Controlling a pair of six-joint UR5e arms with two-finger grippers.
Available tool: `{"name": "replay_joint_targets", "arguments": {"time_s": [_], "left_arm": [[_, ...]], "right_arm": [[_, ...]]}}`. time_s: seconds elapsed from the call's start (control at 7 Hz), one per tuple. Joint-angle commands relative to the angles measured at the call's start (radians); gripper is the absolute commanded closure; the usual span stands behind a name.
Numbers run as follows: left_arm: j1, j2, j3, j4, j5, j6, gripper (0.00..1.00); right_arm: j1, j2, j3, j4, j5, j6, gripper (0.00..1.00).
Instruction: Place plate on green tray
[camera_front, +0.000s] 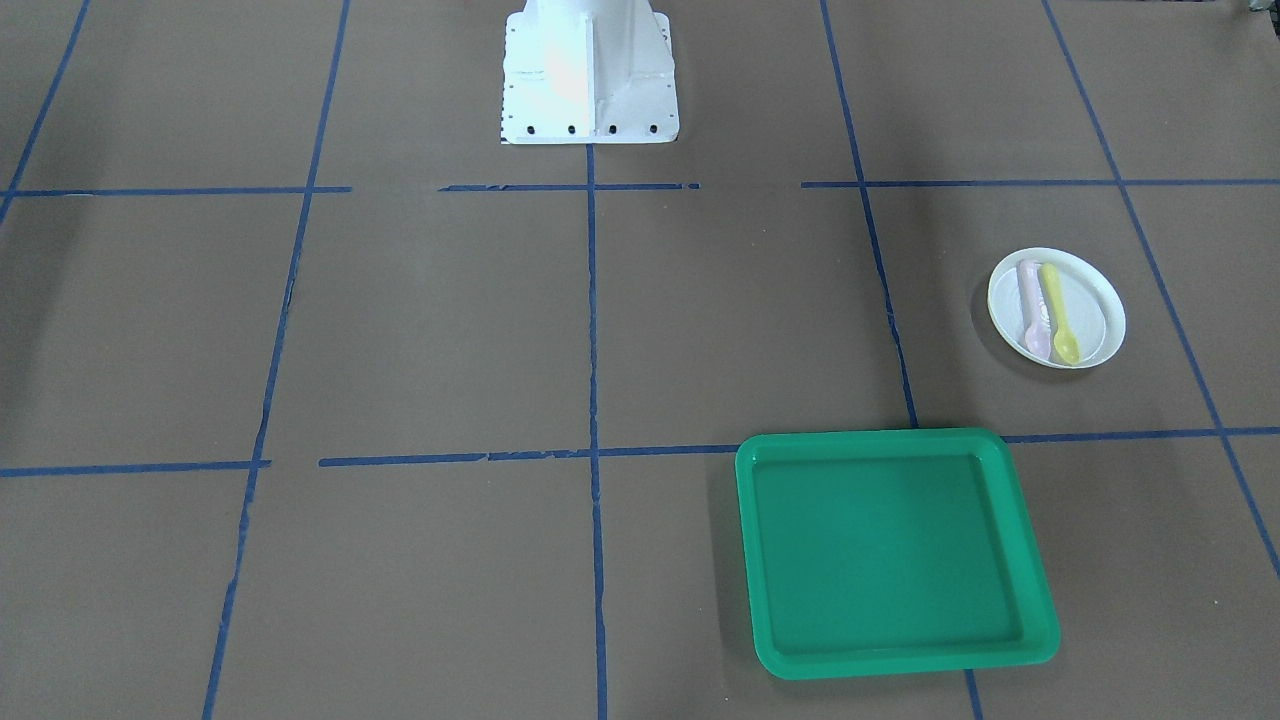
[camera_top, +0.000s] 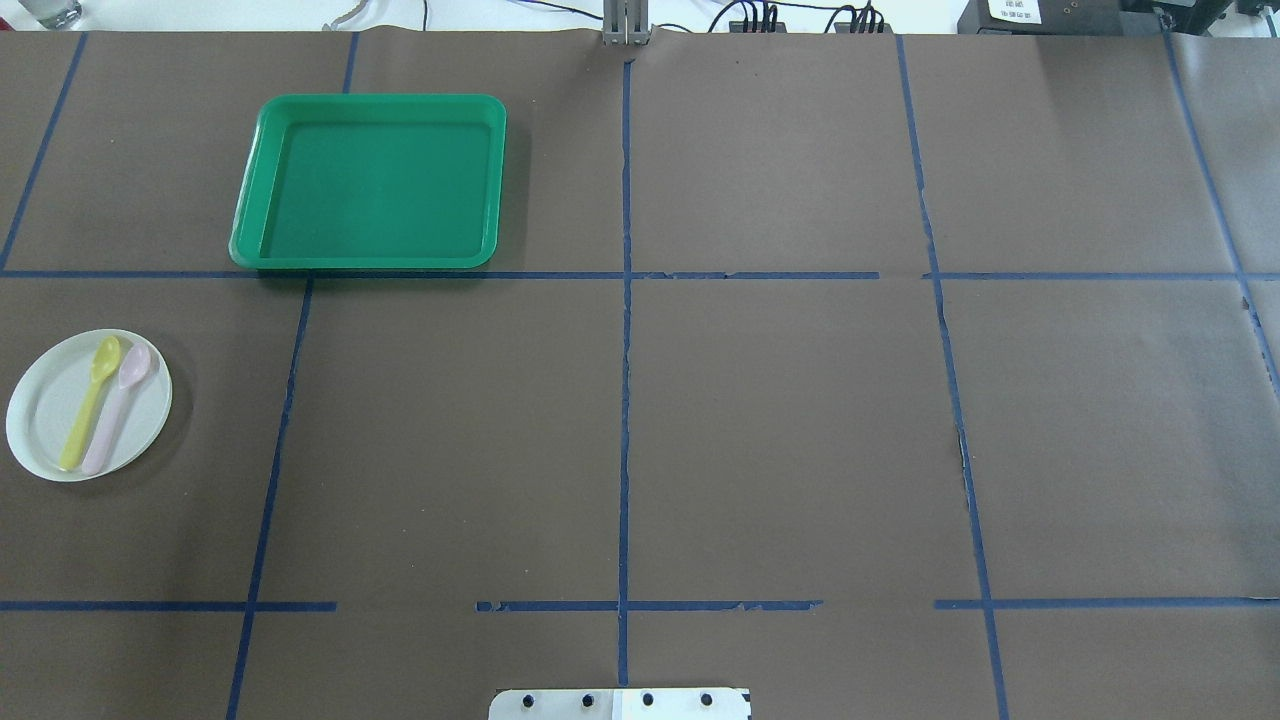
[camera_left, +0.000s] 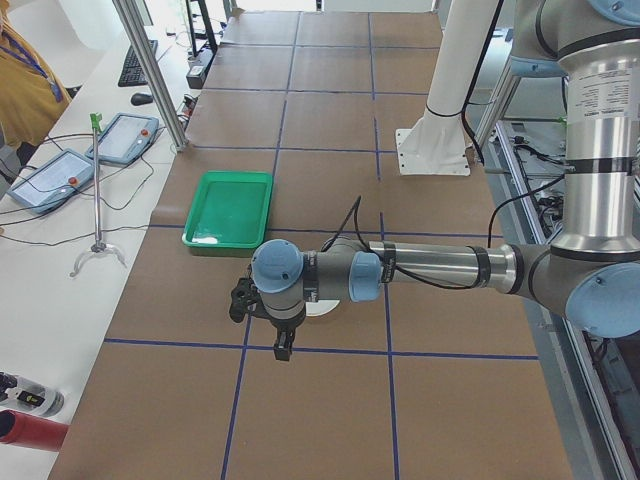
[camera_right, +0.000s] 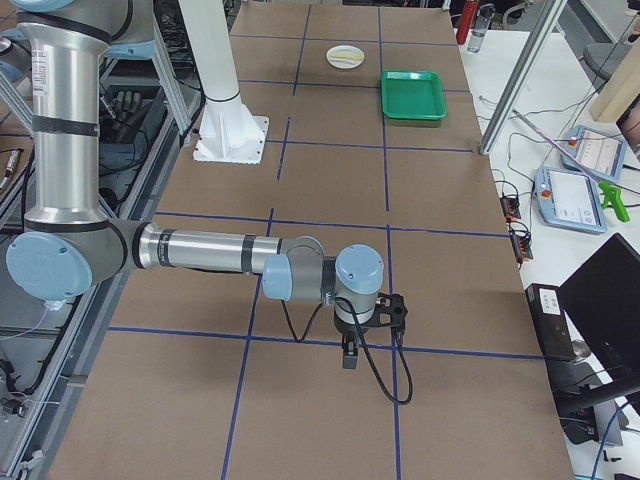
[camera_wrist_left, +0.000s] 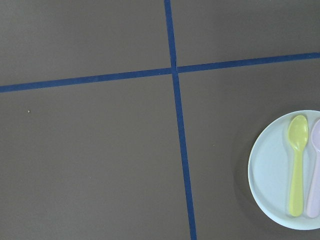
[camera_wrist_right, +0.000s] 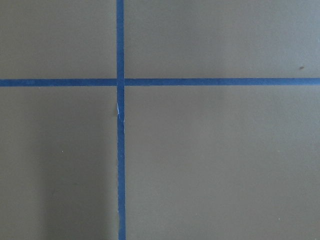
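A white round plate (camera_front: 1092, 300) with a yellow spoon (camera_front: 1058, 312) and a pink spoon (camera_front: 1032, 310) on it lies on the brown table. It also shows in the overhead view (camera_top: 42, 412) and in the left wrist view (camera_wrist_left: 270, 170). The green tray (camera_front: 890, 550) stands empty a little way from the plate, also in the overhead view (camera_top: 375, 180). My left gripper (camera_left: 284, 347) hangs above the table beside the plate, which its wrist partly hides. My right gripper (camera_right: 348, 358) hangs at the table's other end. I cannot tell whether either gripper is open or shut.
Blue tape lines divide the table into squares. The robot's white base (camera_front: 588, 70) stands at the table's edge. A side bench holds teach pendants (camera_left: 122, 137) and cables, with a metal post (camera_left: 150, 70) at its border.
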Motion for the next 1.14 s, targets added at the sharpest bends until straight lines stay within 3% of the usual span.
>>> {"name": "replay_joint_targets", "arguments": {"time_s": [0.0,0.14,0.29,0.43,0.71,1.0], "left_arm": [[0.090,0.024,0.041,-0.148,0.003,-0.144,0.00],[0.111,0.024,0.124,-0.344,0.004,-0.299,0.00],[0.242,0.024,0.162,-0.502,0.021,-0.544,0.00],[0.298,0.026,0.172,-0.598,0.074,-0.690,0.00],[0.359,0.027,0.245,-0.678,0.080,-0.713,0.00],[0.435,0.023,0.244,-0.732,0.075,-0.794,0.00]], "right_arm": [[0.000,0.000,0.000,0.000,0.000,0.000,0.00],[0.000,0.000,0.000,0.000,0.000,0.000,0.00],[0.000,0.000,0.000,0.000,0.000,0.000,0.00],[0.000,0.000,0.000,0.000,0.000,0.000,0.00],[0.000,0.000,0.000,0.000,0.000,0.000,0.00],[0.000,0.000,0.000,0.000,0.000,0.000,0.00]]}}
